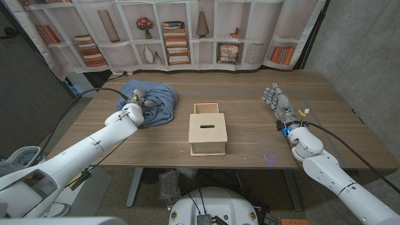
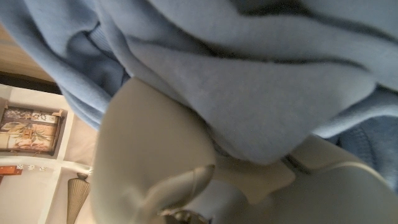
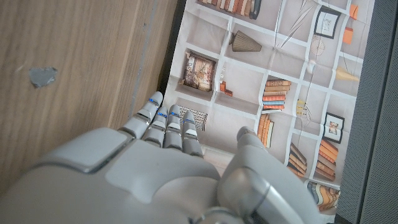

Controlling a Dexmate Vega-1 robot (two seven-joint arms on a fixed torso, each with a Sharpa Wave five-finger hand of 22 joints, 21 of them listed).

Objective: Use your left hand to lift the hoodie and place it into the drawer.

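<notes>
the left robot hand [image 1: 140, 100] sits on the middle of the blue hoodie [image 1: 157, 100], which lies crumpled on the far left part of the wooden desk [image 1: 250, 134], well apart from the drawer. in the left wrist view the left robot hand [image 2: 186, 174] is pressed into the hoodie [image 2: 249, 93], with folds of blue fabric draped over it; the fingers are covered by cloth, so whether they grip the fabric cannot be told. at the middle of the desk stands a small light wooden drawer [image 1: 207, 132], with a slot in its top panel and an open compartment at its far end showing an orange inner edge. on the right side of the desk, the right robot hand [image 1: 276, 100] holds nothing, its fingers extended and slightly apart, pointing toward the far edge. the right wrist view shows the same right robot hand [image 3: 168, 155] with fingers [image 3: 163, 124] stretched out above the wood surface. behind the desk hangs a backdrop printed with bookshelves [image 1: 181, 31].
</notes>
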